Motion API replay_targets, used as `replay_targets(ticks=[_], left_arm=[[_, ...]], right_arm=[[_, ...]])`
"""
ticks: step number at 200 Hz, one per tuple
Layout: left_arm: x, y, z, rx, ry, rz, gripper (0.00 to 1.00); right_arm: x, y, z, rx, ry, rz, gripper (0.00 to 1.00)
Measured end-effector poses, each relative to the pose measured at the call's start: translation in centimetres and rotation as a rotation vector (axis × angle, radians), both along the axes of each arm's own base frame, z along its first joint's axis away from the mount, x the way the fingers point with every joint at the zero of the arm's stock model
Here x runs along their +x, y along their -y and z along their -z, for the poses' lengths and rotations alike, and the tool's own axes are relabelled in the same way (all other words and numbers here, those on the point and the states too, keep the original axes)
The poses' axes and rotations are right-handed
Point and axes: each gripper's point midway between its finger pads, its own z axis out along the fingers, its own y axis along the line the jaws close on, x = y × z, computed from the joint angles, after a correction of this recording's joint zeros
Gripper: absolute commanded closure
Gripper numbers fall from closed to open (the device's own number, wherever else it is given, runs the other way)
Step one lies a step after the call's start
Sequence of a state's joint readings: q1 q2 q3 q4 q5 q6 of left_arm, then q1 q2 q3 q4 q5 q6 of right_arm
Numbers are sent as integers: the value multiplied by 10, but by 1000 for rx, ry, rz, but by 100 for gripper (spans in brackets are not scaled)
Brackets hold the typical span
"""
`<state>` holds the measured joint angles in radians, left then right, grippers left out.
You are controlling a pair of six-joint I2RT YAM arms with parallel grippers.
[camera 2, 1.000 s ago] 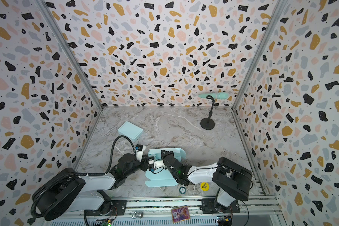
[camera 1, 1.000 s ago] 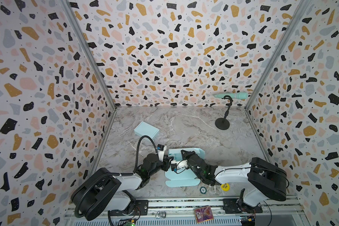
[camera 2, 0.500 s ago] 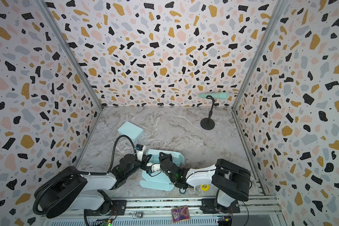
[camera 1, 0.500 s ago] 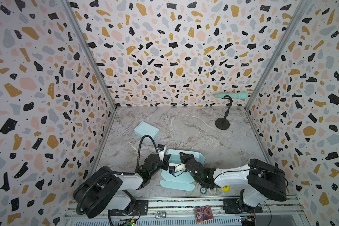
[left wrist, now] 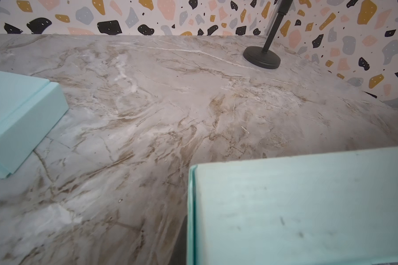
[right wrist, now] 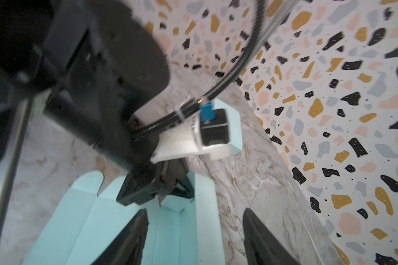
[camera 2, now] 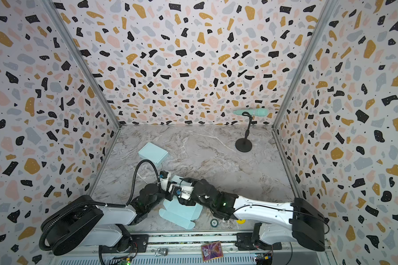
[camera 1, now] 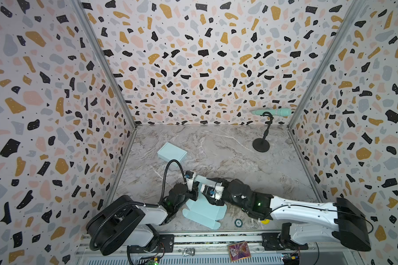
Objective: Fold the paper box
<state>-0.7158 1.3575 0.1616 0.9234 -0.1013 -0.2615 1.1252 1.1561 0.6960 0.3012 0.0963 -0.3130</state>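
Note:
The paper box [camera 1: 202,212] [camera 2: 179,213] is a pale teal sheet, partly folded, lying near the table's front edge with its far wall raised. My left gripper [camera 1: 194,191] [camera 2: 169,189] [right wrist: 168,195] is shut on a small corner flap at the box's left end. The left wrist view shows only the raised teal wall [left wrist: 296,206], not the fingers. My right gripper [camera 1: 206,192] [right wrist: 193,236] stands open from the right. Its dark fingers [right wrist: 133,238] are empty, well above the box.
A folded teal box [camera 1: 171,151] [camera 2: 152,152] [left wrist: 16,119] sits behind and to the left. A black microphone stand [camera 1: 260,145] [left wrist: 262,57] stands at the back right. A small round disc [camera 1: 238,222] and a yellow sticker [camera 1: 265,220] lie by the front edge. Patterned walls enclose three sides.
My right gripper has opened and let go of the box. My left gripper has closed on the corner flap. The box has slid a little toward the front.

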Motion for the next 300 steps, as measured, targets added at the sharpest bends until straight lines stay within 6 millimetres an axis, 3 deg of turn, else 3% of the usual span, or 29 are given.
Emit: replay_targets(ticks=[17, 30, 47, 64, 96, 121, 181, 257, 300], left_arm=[[-1, 1, 0, 12, 7, 4, 92], [-2, 3, 0, 19, 11, 11, 92], [0, 8, -2, 24, 18, 19, 92], [4, 13, -7, 25, 33, 26, 92], [13, 24, -17, 32, 61, 38, 92], [19, 30, -18, 50, 68, 44, 92], [23, 32, 1, 123, 44, 44, 93], [25, 29, 23, 150, 36, 18, 76], [21, 24, 39, 161, 17, 11, 79]], right_arm=[[32, 32, -28, 156, -101, 90, 32], [61, 50, -32, 216, -182, 160, 32], [95, 57, -17, 227, -311, 222, 32], [107, 47, 8, 196, -430, 216, 32], [104, 25, 58, 131, -632, 149, 32], [99, 18, 84, 119, -756, 112, 34], [91, 11, 107, 170, -894, 54, 57], [87, 6, 121, 154, -926, 44, 63], [87, 4, 122, 150, -919, 52, 64]])
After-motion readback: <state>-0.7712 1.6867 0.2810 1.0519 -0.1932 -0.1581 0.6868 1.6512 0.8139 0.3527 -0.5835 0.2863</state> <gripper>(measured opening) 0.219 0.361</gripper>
